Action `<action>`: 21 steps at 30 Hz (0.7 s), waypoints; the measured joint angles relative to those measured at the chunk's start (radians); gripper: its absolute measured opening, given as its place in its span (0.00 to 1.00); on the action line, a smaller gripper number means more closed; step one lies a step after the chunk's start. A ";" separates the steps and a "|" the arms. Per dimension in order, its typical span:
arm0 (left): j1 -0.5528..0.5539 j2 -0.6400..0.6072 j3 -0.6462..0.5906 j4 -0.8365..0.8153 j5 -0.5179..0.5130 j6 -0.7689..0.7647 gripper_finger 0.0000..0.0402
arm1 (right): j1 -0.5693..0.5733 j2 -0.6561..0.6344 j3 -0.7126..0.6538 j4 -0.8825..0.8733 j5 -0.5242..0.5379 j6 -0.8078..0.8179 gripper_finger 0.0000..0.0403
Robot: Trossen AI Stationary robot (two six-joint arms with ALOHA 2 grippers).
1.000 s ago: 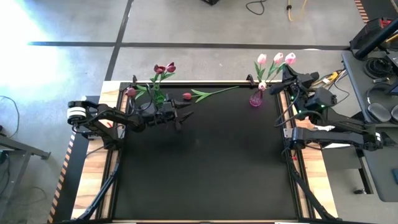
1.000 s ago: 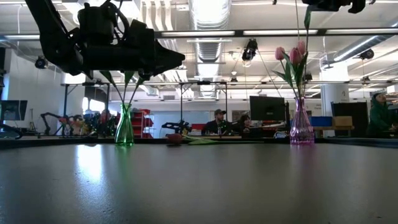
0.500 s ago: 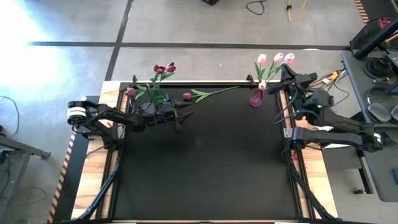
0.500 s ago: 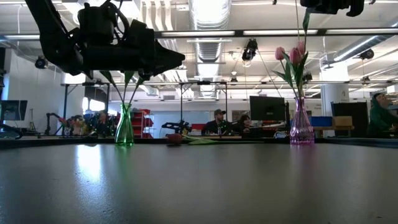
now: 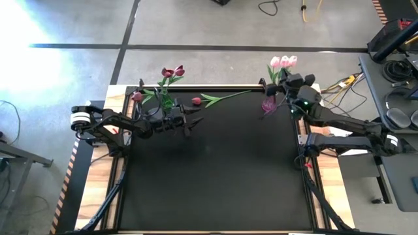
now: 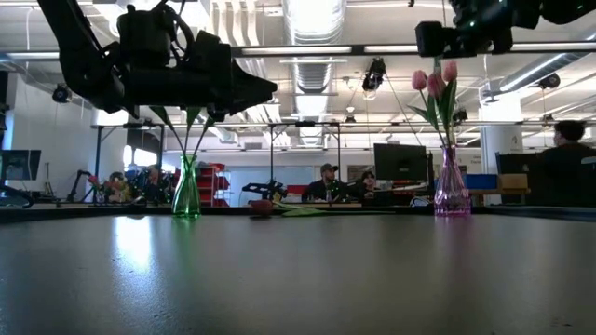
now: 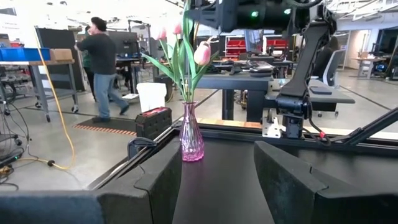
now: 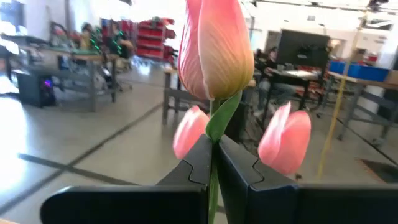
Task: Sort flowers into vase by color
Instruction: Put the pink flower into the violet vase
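Three pale pink tulips stand by their stems in the pink glass vase at the table's far right; the low view shows that vase too. My right gripper hovers just above that vase, shut on a fourth pink tulip. Dark red tulips stand in the green vase at the far left. One more red tulip lies flat on the table beside it. My left gripper hangs open above the table, near the green vase. My right gripper pinches the pink tulip's stem just under its head, between the two fingers. The fingers come roughly level from the table's right side and lie across the stem. The tulip stands upright; its lower stem is hidden.
The black table top stretches toward the near edge. The lying tulip's stem runs along the far edge between the two vases. People and benches show in the room beyond the table.
My right gripper has swung toward the table's left, from beside the pink vase to above it, carrying the pink tulip with it. That tulip's head has moved left, close to the other pink heads. My left arm has kept still.
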 joint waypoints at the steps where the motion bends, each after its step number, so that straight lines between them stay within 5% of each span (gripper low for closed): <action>1: 0.000 0.000 0.000 0.000 0.000 -0.001 0.46 | -0.012 0.013 0.000 -0.002 0.000 0.009 0.03; 10: 0.000 0.000 0.000 -0.015 0.002 -0.003 0.46 | -0.064 0.079 0.000 -0.090 0.005 0.124 0.05; 21: 0.000 0.000 0.000 -0.015 0.004 -0.006 0.46 | -0.065 0.068 0.000 -0.212 0.011 0.216 0.30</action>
